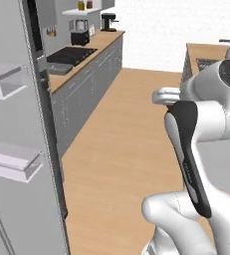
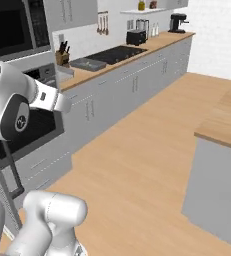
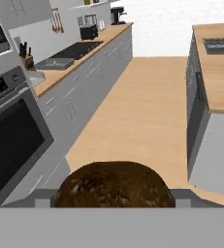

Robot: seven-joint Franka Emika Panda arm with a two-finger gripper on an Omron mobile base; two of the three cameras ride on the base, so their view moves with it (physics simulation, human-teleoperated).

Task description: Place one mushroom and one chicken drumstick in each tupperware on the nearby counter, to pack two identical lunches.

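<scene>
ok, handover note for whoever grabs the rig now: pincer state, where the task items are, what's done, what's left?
Pincer: closed on a brown chicken drumstick, which sits between the fingers at the bottom of the hand view.
Tupperware: both on the long wooden counter by the black stovetop, a darker grey one and a lighter one nearer the oven; contents too small to tell.
Done: one drumstick picked up.
Left: carry it to a tupperware; then pack the other drumstick and any mushrooms still left.

A home kitchen is shown: a wooden surface (image 2: 137, 55) over grey cabinet fronts (image 2: 132, 87), a black stovetop (image 2: 118, 53), a built-in oven (image 3: 11, 145), a knife block (image 2: 63, 57) and a coffee machine (image 2: 177, 22).
</scene>
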